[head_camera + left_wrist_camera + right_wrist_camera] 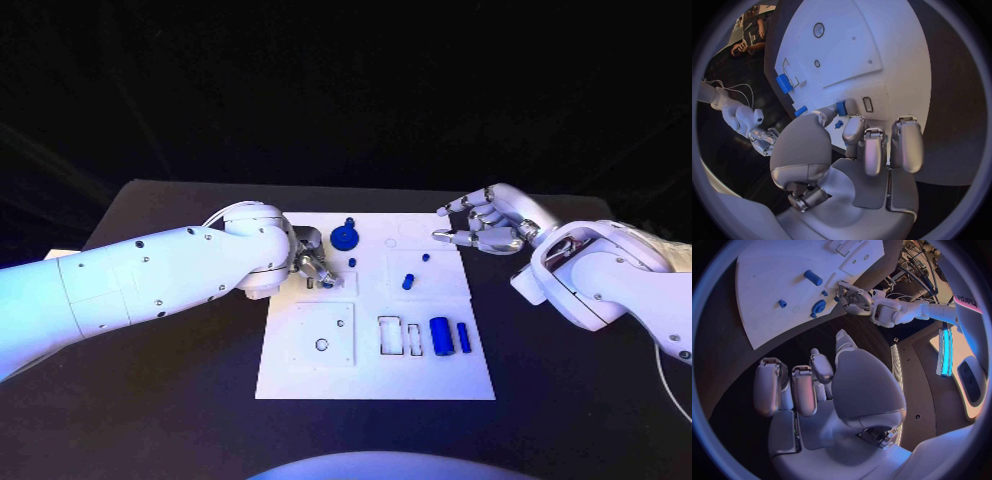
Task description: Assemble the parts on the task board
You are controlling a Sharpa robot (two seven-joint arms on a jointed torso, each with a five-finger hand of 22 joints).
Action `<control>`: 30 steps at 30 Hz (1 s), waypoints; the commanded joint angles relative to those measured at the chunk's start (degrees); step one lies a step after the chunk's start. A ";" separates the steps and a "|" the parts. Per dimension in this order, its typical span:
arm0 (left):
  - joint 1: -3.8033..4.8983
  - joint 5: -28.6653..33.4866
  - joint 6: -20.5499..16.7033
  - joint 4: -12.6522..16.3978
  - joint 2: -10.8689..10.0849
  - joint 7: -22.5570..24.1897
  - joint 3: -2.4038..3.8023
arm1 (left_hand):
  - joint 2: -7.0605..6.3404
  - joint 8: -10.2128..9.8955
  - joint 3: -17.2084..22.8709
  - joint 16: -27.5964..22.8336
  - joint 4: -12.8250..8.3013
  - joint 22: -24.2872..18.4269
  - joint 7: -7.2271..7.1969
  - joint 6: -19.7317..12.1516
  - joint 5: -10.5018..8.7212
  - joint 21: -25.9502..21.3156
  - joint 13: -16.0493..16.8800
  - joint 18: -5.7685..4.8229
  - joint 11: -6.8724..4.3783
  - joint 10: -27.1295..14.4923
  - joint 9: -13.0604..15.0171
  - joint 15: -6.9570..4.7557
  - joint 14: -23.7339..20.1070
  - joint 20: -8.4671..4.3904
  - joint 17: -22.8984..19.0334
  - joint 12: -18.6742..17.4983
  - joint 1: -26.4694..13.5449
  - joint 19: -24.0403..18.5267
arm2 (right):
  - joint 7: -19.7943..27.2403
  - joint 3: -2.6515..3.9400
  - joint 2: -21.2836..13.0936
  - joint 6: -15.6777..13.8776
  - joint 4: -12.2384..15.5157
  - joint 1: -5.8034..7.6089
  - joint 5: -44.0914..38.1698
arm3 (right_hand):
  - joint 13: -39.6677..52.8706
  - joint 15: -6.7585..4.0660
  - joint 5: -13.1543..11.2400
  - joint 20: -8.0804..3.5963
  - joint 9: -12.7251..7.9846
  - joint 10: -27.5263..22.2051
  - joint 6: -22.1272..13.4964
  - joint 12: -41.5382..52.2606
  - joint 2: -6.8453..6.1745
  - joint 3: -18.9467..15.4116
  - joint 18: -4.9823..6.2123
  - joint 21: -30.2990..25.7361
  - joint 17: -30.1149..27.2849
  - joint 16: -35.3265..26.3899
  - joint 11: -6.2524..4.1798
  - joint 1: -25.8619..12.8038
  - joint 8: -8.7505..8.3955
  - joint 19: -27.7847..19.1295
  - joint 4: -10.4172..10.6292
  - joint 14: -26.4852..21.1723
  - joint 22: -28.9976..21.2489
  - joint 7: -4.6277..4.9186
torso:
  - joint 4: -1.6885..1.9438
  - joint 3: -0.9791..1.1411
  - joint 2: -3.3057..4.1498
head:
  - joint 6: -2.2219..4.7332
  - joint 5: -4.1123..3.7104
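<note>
Left hand (pixel 307 262): fingers curled over the board (pixel 375 380), beside a small blue part (pixel 841 108); grip cannot be told.
Right hand (pixel 483 225): fingers apart, empty, above the board's far right corner.

Black table (pixel 173 400), dark backdrop beyond.

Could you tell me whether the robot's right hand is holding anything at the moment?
No. The right hand hangs empty beside the white task board, silver fingers loosely curled and apart.
</note>
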 commanded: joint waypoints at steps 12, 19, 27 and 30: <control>-0.39 -0.03 1.09 -1.14 0.41 -0.13 -0.29 | 1.35 -0.47 -8.86 0.17 3.94 5.88 0.00 1.20 0.33 0.51 0.17 -0.76 -0.02 0.61 0.08 -0.29 6.04 -0.48 15.07 0.14 -1.70 2.97 | 0.23 0.00 0.03 0.83 0.03 -0.04 -0.07 | -0.59 -0.19 0.46 -0.10 0.09 -0.94 0.20 -0.90 0.50 -0.66 0.43 -0.71 5.09 -0.50 0.03 -0.39 0.03 -0.78 0.10 3.52 -0.77 -0.08 | -0.05 0.03 0.01 | 0.25 -0.02; -0.34 0.29 0.86 -1.85 0.46 -0.13 -0.23 | 2.60 -0.64 -13.40 0.17 4.57 6.21 -0.03 1.38 0.31 0.68 0.29 -0.81 -0.05 0.76 0.20 -0.31 6.04 -0.51 15.07 0.21 -1.72 3.06 | 0.25 0.00 0.03 0.91 -0.03 -0.04 0.00 | -0.64 -0.19 0.49 -0.10 0.09 -0.96 0.18 -0.93 0.58 -0.81 0.44 -0.76 4.99 -0.59 0.04 -0.59 0.02 -0.80 0.17 3.49 -0.82 -0.07 | -0.07 -0.03 0.03 | 0.25 -0.10; -0.27 0.95 -0.06 -1.20 -0.03 -0.03 0.30 | 3.48 -0.79 -17.57 0.17 4.63 6.32 -0.04 1.47 0.23 0.64 0.22 -0.81 -0.05 0.79 0.34 -0.32 6.04 -0.52 15.07 0.12 -2.65 3.08 | 0.28 0.00 0.06 1.04 -0.13 -0.06 0.06 | -0.67 -0.19 0.50 -0.10 0.09 -0.98 0.18 -0.96 0.60 -0.85 0.45 -0.81 4.93 -0.64 0.04 -0.65 0.02 -0.84 0.19 3.48 -0.90 -0.07 | -0.02 -0.04 0.00 | 0.19 -0.19; -0.21 1.61 -0.92 -0.65 -0.55 0.04 0.96 | 3.90 -0.84 -19.60 0.17 4.64 6.29 -0.05 1.48 0.15 0.55 0.17 -0.80 -0.06 0.77 0.42 -0.34 6.04 -0.53 15.07 0.05 -3.30 3.06 | 0.28 0.00 0.07 1.06 -0.21 -0.08 0.11 | -0.70 -0.19 0.51 -0.10 0.09 -0.99 0.18 -0.99 0.62 -0.89 0.47 -0.85 4.87 -0.68 0.04 -0.71 0.02 -0.88 0.21 3.47 -0.98 -0.07 | 0.04 -0.02 -0.03 | 0.25 -0.20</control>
